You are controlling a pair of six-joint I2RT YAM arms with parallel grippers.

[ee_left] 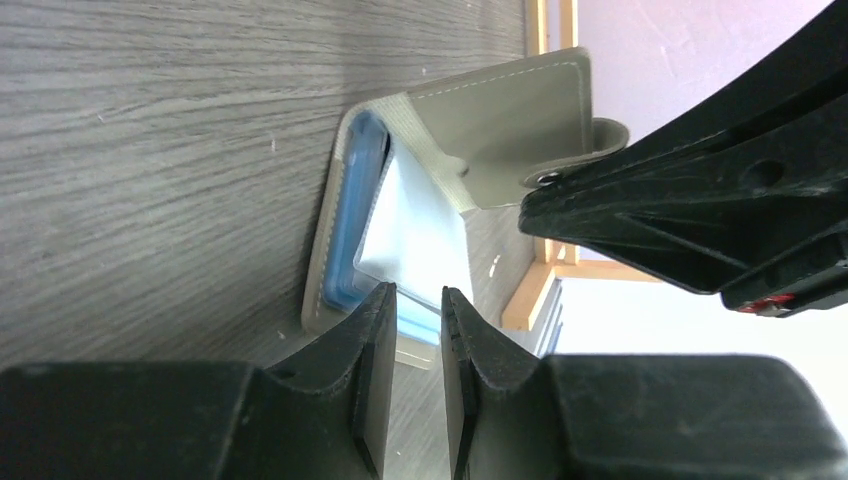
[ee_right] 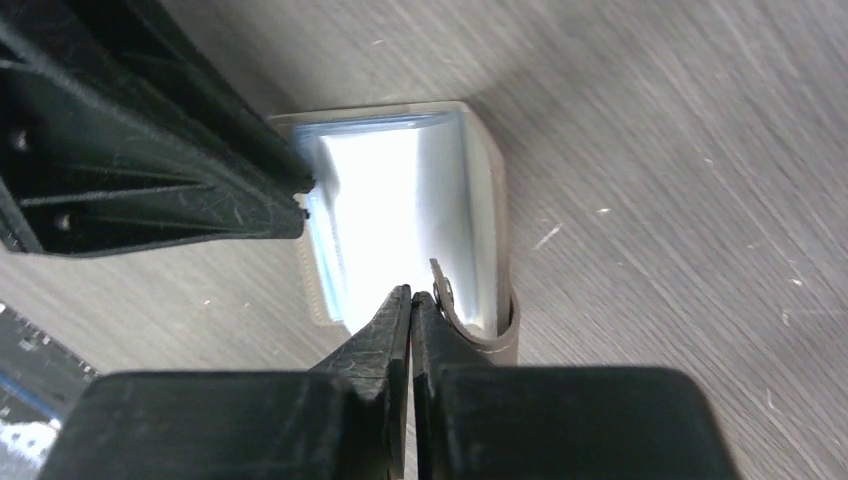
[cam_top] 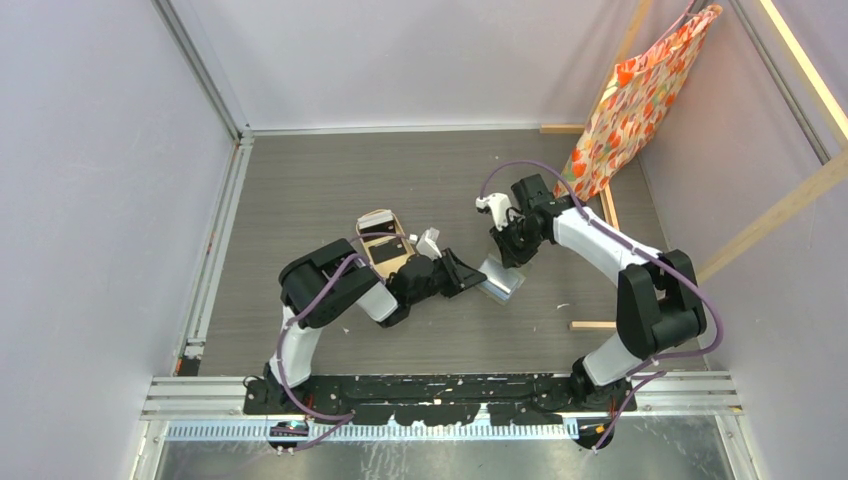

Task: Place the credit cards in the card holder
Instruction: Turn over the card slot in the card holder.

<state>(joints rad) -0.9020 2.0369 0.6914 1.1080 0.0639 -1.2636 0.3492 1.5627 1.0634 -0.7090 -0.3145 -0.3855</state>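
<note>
Well, left gripper (ee_left: 415,292) narrowly parted at the open wallet's (ee_left: 500,110) edge, right gripper (ee_right: 411,293) nearly closed over it; holds unclear.

Even bright light; card holder (ee_right: 390,200) glare-washed.

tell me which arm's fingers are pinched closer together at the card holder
The right fingers, nearly touching at the card holder; the left fingers show a plain gap.
</note>
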